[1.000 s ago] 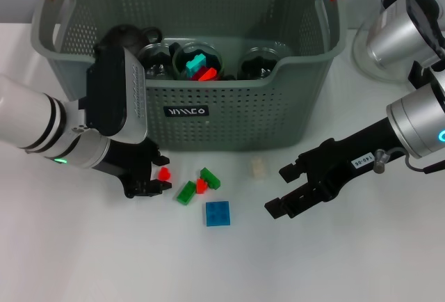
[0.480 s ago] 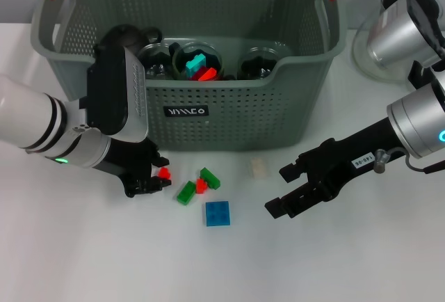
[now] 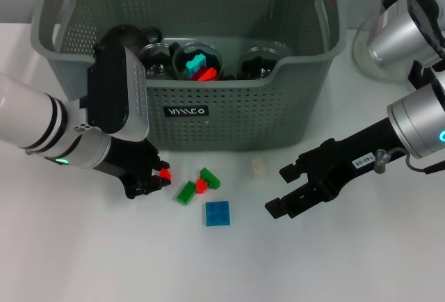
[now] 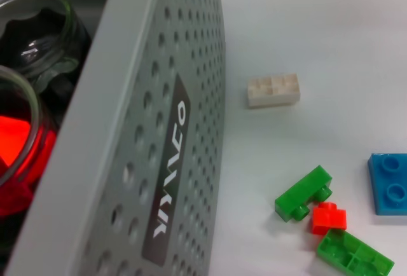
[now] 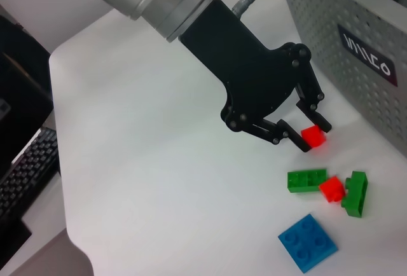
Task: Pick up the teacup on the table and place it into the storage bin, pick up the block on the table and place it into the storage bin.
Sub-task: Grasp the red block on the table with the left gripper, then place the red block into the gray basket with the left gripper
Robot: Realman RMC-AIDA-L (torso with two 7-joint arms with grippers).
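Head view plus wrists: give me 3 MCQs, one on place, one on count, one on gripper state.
1. Where is the blue block?
A. in the storage bin
B. on the table in front of the bin
C. in the right gripper

2. How many green blocks lie on the table?
A. two
B. none
C. five

3. What does the left gripper hold?
A. the white block
B. nothing
C. a small red block

Answers: 1 B, it lies flat before the storage bin. 2 A, one and another. 3 C, its fingers pinch the small red block; the right gripper is open.
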